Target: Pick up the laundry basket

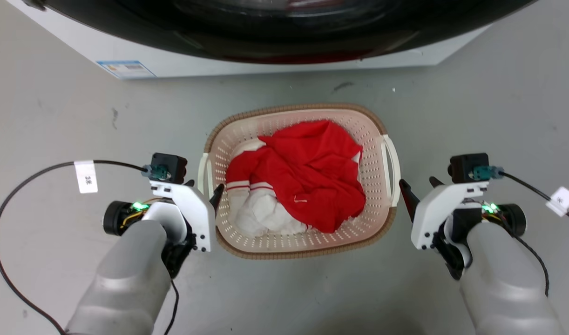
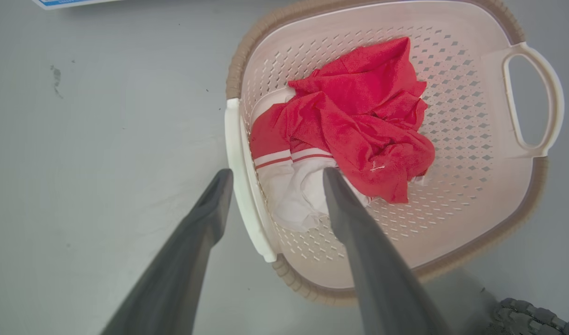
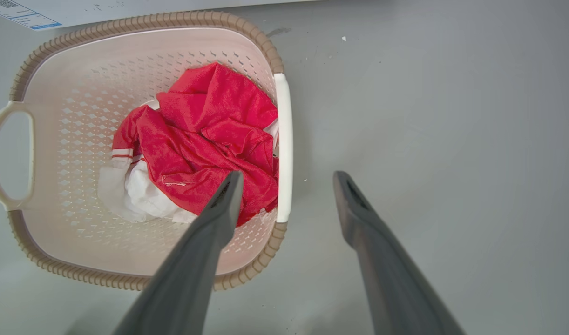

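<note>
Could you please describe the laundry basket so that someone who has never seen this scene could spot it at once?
Find the big white washer with the dark door. On the grey floor just before it sits the laundry basket. It alone is cream and perforated, with a brown woven-look rim, white side handles and red clothing inside.

We take this for a laundry area: a white washer [image 1: 182,58] with a dark curved door [image 1: 284,28] and a blue-edged label [image 1: 125,69] stands at the far edge of a bare, scuffed grey floor [image 1: 70,121]. Before it, the laundry basket [image 1: 308,253] holds red and white clothes [image 1: 308,181].
</note>
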### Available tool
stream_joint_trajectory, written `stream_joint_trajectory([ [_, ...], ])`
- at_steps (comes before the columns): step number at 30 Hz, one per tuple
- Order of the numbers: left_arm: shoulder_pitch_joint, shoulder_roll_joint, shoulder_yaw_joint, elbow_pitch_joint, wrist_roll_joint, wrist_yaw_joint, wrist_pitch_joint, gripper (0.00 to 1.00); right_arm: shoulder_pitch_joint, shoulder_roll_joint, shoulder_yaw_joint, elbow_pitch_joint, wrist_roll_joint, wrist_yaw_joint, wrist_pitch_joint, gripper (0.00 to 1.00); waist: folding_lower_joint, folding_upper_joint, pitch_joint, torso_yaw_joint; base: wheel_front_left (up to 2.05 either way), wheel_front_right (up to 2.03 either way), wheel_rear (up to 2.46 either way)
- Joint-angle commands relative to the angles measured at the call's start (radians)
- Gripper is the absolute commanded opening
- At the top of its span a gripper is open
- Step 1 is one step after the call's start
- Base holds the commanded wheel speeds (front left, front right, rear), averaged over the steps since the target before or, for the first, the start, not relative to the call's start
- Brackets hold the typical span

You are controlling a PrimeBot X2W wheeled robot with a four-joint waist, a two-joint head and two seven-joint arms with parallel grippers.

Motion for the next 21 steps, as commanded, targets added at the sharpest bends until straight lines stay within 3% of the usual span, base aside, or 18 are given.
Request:
stream_joint_trajectory([
  [1,-0.02,0.008,-0.013,0.006,-0.013,0.001,0.008,1.0,-0.029,0.002,0.01,0.02,0.006,-0.001,-0.004,1.0,-0.0002,0.0,0.028,-0.012,0.0,0.0,0.0],
  [13,-0.14,0.088,-0.117,0.051,-0.16,0.0,0.113,1.0,-0.228,0.002,0.123,0.226,0.084,-0.001,0.008,1.0,-0.0002,0.0,0.154,-0.034,0.0,0.0,0.0],
  [21,-0.181,0.115,-0.172,0.076,-0.242,0.0,0.175,1.0,-0.3,0.002,0.229,0.292,0.201,-0.001,0.055,1.0,-0.0002,0.0,0.196,-0.044,0.0,0.0,0.0],
])
